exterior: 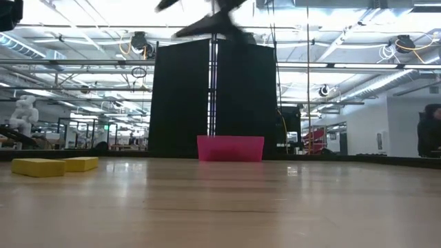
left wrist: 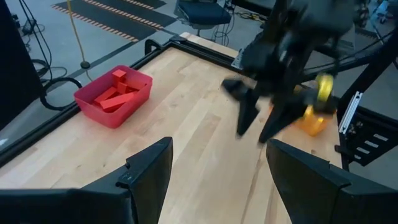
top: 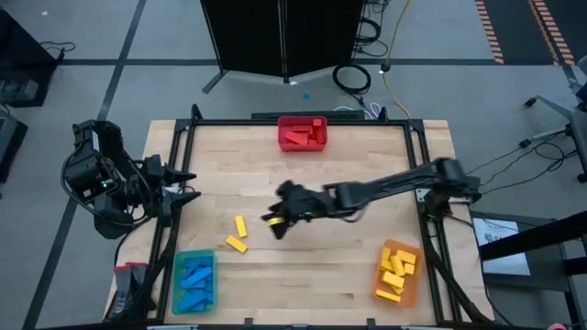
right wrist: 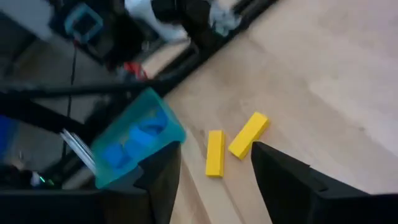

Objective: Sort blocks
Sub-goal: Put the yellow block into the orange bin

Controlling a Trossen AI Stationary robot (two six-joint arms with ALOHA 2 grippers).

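Observation:
Two yellow blocks (top: 240, 225) (top: 238, 244) lie flat on the wooden table left of centre; the right wrist view shows them side by side (right wrist: 214, 154) (right wrist: 249, 134). My right gripper (top: 274, 223) hangs above the table just right of them, open, with nothing between its fingers (left wrist: 253, 134). More red blocks lie in a red bin (top: 303, 134), blue ones in a teal bin (top: 194, 280), and yellow ones in an orange bin (top: 399, 271). My left gripper (top: 188, 185) waits open at the table's left edge.
The red bin stands at the far edge's middle, the teal bin at the near left corner, the orange bin at the near right. A black frame (top: 174, 220) rims the table. Bare wood lies between the bins.

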